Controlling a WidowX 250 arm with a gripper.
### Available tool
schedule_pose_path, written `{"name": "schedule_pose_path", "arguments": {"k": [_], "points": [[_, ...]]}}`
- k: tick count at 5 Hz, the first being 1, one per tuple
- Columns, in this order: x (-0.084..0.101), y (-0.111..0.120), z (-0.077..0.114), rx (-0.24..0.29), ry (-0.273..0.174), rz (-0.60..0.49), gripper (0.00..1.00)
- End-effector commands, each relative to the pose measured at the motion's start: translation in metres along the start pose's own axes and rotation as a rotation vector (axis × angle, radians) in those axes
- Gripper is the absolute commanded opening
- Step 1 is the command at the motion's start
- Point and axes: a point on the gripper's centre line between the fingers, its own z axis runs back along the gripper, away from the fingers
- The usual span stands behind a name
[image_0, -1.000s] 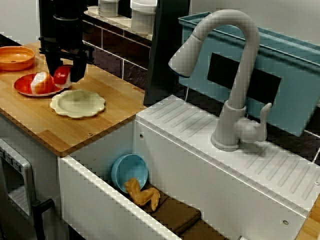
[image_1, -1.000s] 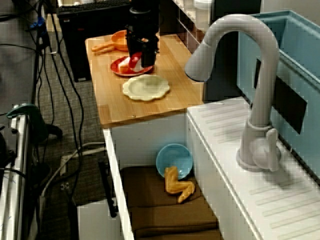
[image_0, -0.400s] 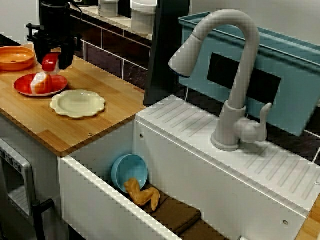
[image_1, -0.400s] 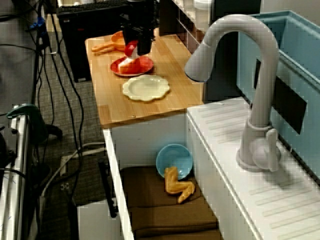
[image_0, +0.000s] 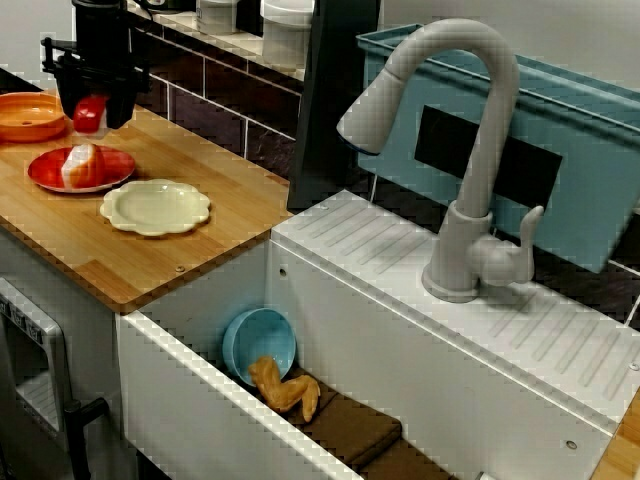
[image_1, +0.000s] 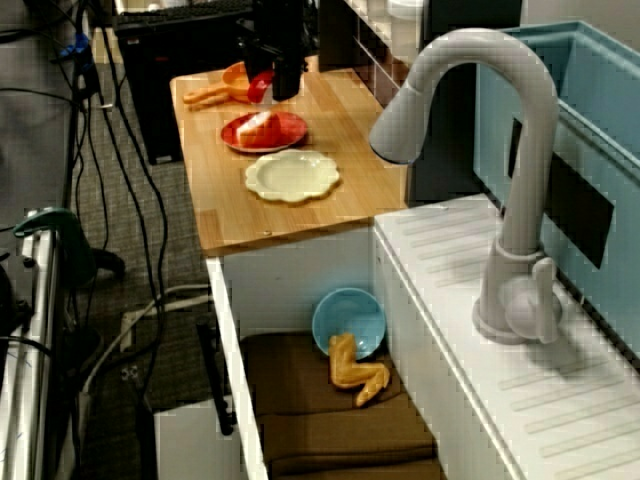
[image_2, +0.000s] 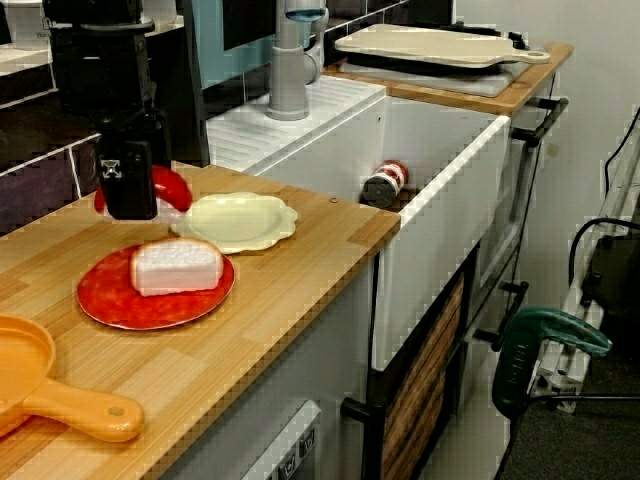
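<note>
My black gripper (image_0: 92, 120) hangs above the wooden counter (image_0: 230, 215), shut on a red toy vegetable (image_0: 90, 108). In the side view the red vegetable (image_2: 172, 188) pokes out from behind the near finger (image_2: 128, 178). Just below and in front lies a red plate (image_0: 45, 172) carrying a pale wedge-shaped slice (image_0: 82, 165). A cream scalloped plate (image_0: 155, 207) sits to the right of it. The high view shows the gripper (image_1: 272, 85) between the red plate (image_1: 264, 132) and an orange pan (image_1: 228, 82).
The orange pan (image_0: 30, 115) rests at the counter's far left. A white sink (image_0: 330, 300) holds a blue bowl (image_0: 260, 343), a toy chicken piece (image_0: 285, 388) and a can (image_2: 383, 183). A grey faucet (image_0: 460, 150) and dark tiled backsplash (image_0: 215, 110) border the area.
The gripper has risen off the red plate with the red vegetable in it and moved toward the orange pan. The slice stays on the plate.
</note>
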Motion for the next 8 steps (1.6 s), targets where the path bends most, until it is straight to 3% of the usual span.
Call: {"name": "schedule_pose_path", "arguments": {"k": [1, 4, 7, 8], "points": [[0.002, 0.039, 0.017, 0.020, -0.051, -0.031, 0.00], [0.000, 0.046, 0.004, 0.085, -0.043, -0.080, 0.00], [0.000, 0.058, -0.008, 0.097, -0.015, -0.048, 0.00], [0.002, 0.061, -0.009, 0.085, 0.013, -0.014, 1.00]]}}
